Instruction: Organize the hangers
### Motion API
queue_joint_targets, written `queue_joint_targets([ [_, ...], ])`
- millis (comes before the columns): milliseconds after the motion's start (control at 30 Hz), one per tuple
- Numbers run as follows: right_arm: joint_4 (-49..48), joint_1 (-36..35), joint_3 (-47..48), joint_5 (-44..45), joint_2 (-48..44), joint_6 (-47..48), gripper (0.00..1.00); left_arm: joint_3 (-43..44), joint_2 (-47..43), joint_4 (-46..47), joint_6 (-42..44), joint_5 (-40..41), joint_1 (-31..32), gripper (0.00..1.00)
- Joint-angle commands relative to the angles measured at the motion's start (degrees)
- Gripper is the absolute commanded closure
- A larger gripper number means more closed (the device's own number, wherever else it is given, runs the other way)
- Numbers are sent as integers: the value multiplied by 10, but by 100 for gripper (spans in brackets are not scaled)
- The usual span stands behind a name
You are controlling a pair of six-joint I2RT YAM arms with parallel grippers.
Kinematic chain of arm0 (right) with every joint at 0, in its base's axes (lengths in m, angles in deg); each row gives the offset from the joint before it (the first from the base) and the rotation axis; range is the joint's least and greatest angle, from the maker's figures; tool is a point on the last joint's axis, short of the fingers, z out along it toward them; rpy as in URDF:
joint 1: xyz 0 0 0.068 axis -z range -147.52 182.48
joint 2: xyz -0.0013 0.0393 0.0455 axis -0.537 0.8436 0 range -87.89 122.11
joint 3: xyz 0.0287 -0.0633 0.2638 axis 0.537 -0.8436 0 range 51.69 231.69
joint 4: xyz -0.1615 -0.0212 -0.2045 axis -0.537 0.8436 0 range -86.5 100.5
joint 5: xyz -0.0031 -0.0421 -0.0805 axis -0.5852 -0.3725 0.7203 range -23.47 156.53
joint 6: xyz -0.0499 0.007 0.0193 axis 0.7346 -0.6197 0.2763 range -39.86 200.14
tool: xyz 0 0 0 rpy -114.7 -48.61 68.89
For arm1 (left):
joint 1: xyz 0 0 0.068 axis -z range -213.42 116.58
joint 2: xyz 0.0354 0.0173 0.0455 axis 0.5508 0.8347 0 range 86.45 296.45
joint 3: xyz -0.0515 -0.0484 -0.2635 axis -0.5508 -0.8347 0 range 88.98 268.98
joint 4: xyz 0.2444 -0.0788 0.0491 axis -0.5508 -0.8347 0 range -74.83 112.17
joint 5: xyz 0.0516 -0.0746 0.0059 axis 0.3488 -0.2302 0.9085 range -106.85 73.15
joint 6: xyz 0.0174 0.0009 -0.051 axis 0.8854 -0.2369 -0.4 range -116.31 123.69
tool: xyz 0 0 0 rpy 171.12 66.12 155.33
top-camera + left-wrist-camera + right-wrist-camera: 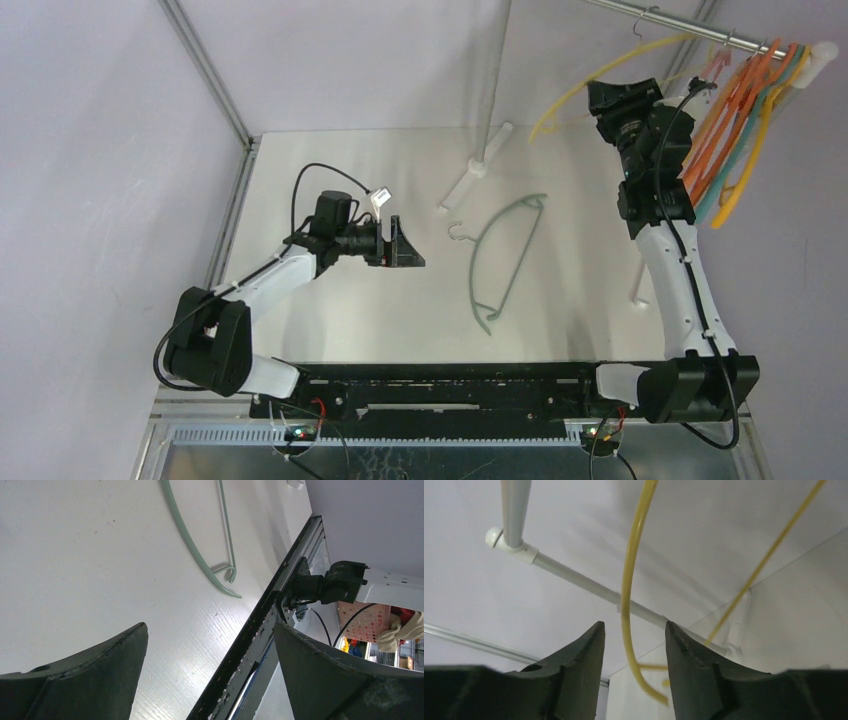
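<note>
The counter [330, 320] is a flat white board with a few faint scuffs, boxed in by pale lilac walls [100, 150] and a slanting aluminium post [205, 70] at the far left corner. A black mounting rail [450, 375] runs along its near edge. In the left wrist view, a red lattice crate [365, 622] shows beyond that edge.

A clothes rack stands at the back right. Its white upright pole [495, 90] rises from a foot on the counter, and a steel bar [680, 25] crosses the top right corner.

Most of the hangers [740, 110], in orange, yellow, teal and pink, hang bunched at the right end of that bar. One pale green hanger [521, 255] lies flat mid-counter, well apart from both arms. A yellow hanger [626, 580] dangles from the bar left of the bunch.

The right gripper [634, 625] is raised to it. Its jaws are parted, and the yellow wire passes between them, closer to one finger. The left gripper [405, 245] hovers over bare counter, its jaws spread wide around nothing.
</note>
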Motion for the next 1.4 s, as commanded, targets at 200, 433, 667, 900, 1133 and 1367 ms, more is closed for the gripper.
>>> queue_joint_targets([
  [200, 122, -125, 2, 68, -104, 166, 39, 5, -1, 28, 9, -11, -4, 1],
  [433, 274, -360, -36, 168, -129, 327, 39, 17, 11, 28, 3, -3, -4, 0],
  [667, 363, -456, -78, 160, -17, 297, 42, 17, 18, 37, -16, 26, -5, 1],
  [900, 335, -453, -101, 149, 132, 247, 46, -15, -7, 57, -39, 50, -7, 0],
  [1133, 282, -420, -118, 79, 240, 202, 52, -35, -40, 55, -48, 68, -7, 0],
  [1367, 243, -404, -137, 69, 289, 198, 55, -54, -66, 46, -47, 74, -8, 1],
])
